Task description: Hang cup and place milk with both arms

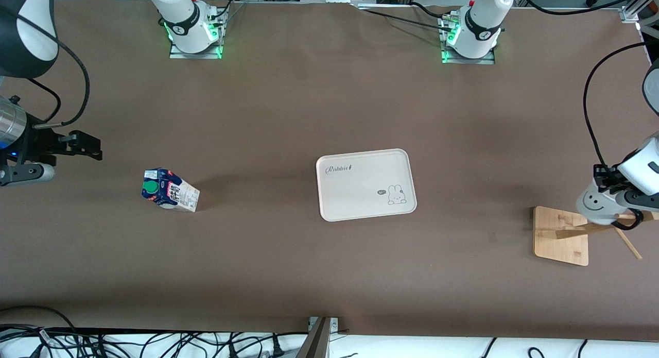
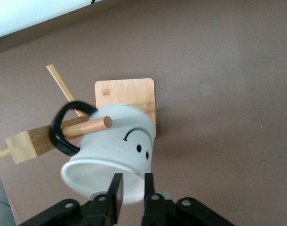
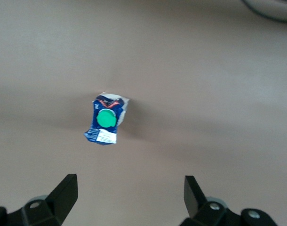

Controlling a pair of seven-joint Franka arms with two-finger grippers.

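Observation:
The white cup (image 1: 596, 204) with the black smiley face hangs tilted at the wooden rack (image 1: 559, 238) at the left arm's end of the table. In the left wrist view the cup's (image 2: 116, 147) black loop handle (image 2: 63, 126) sits around the rack's peg (image 2: 89, 125). My left gripper (image 1: 607, 188) is opening at the cup's rim, one finger inside and one outside (image 2: 132, 187). The milk (image 1: 170, 190) stands on the table toward the right arm's end, green cap up (image 3: 105, 124). My right gripper (image 1: 85, 146) is open and empty over the table beside the milk (image 3: 129, 188).
A cream tray (image 1: 350, 193) with a rabbit drawing lies in the middle of the table. The rack's base plate (image 2: 125, 92) lies on the table under the cup. Cables lie along the table's edge nearest the front camera.

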